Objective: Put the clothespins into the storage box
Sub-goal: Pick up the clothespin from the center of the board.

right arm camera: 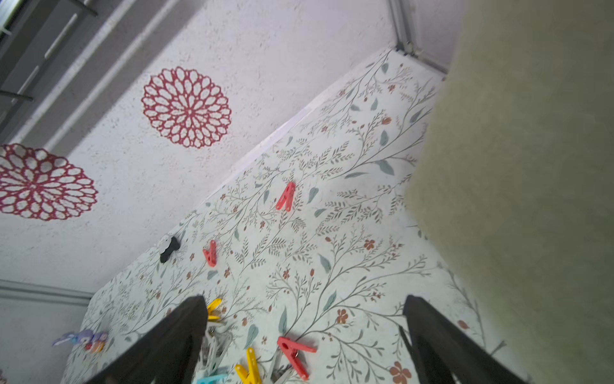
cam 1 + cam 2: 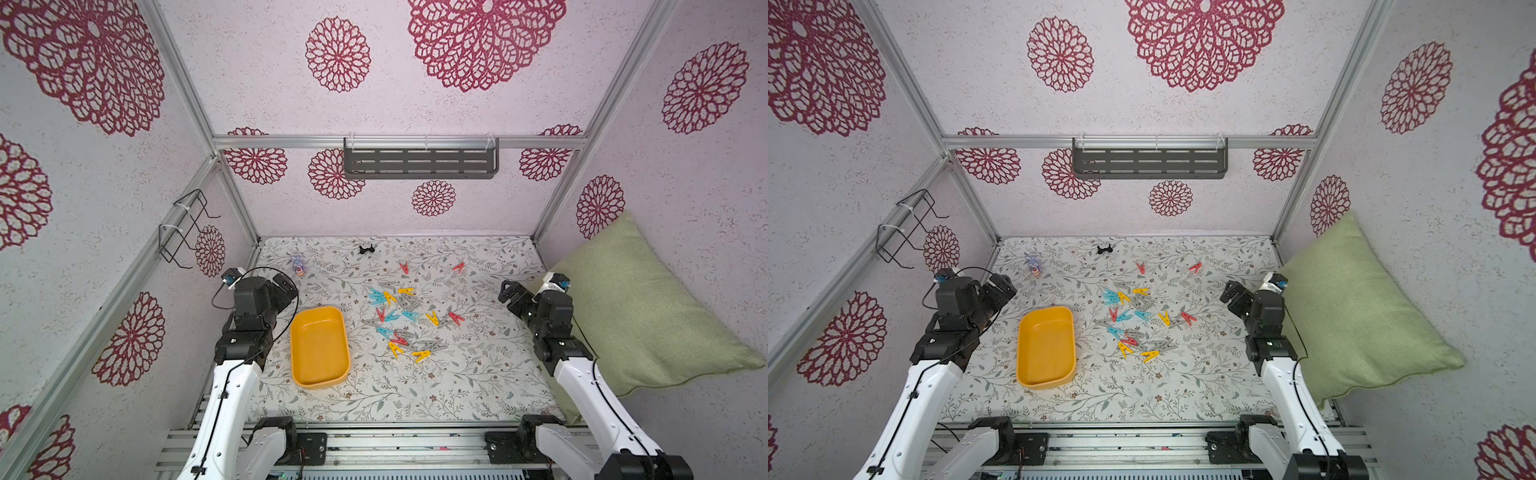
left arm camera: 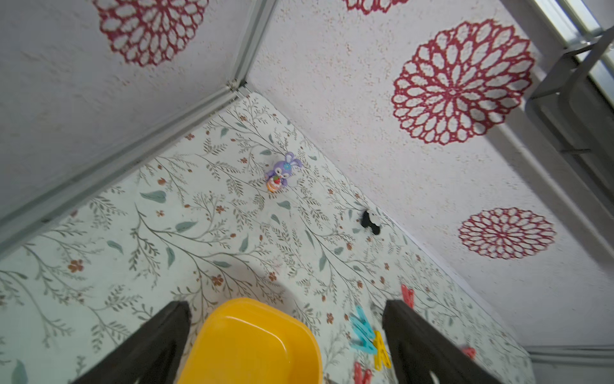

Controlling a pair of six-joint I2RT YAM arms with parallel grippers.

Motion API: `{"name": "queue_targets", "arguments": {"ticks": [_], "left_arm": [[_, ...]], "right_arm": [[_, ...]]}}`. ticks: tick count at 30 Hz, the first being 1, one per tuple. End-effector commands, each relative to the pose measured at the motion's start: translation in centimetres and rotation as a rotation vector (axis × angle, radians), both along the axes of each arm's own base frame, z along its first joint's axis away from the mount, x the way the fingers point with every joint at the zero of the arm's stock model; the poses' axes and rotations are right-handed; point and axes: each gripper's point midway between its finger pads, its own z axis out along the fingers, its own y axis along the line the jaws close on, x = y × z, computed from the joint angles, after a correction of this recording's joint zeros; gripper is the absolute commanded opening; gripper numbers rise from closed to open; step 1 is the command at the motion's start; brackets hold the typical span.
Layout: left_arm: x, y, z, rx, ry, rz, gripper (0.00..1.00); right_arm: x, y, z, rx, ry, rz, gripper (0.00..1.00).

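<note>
While scanning both top views, finding red, yellow, teal and grey V-shaped plastic clothespins [image 2: 409, 314] lying on the mat [image 2: 457, 386] beside the shallow yellow-orange plastic storage box [image 2: 320, 349]. Left wrist: showing the left gripper [image 3: 285, 306] gaping empty near that box. Right wrist: showing the right gripper [image 1: 304, 299] gaping empty above clothespins.

No text, label, brand or number was legible. Small pale marks on the left arm [image 2: 232, 340] and right arm [image 2: 562, 343] were too tiny to read.
</note>
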Motion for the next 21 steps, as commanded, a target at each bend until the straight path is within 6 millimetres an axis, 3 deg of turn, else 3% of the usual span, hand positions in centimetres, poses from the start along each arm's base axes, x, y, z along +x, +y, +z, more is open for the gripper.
{"name": "queue_targets", "arguments": {"ticks": [1,5,9,14,21], "left_arm": [[-1.0,-4.3,-2.1,-0.148,0.083,-0.137,0.97],[-1.7,-8.1,-3.2,-0.202,0.134,-0.248,0.91],[-2.6,-11.9,-4.9,-0.255,0.196,-0.347,0.87],[-4.0,-15.0,-7.1,-0.274,0.279,-0.415,0.81],[-4.4,-16.0,-8.2,-0.314,0.279,-0.400,0.80]], "right_arm": [[0.4,4.3,0.1,0.047,0.076,0.175,0.99],[0.0,8.2,-1.8,0.029,0.173,0.308,0.82],[-1.0,10.8,-5.7,0.011,0.319,0.389,0.60],[-0.9,11.2,-8.8,-0.089,0.445,0.385,0.44],[-0.3,11.0,-12.4,-0.261,0.596,0.462,0.34]]}}
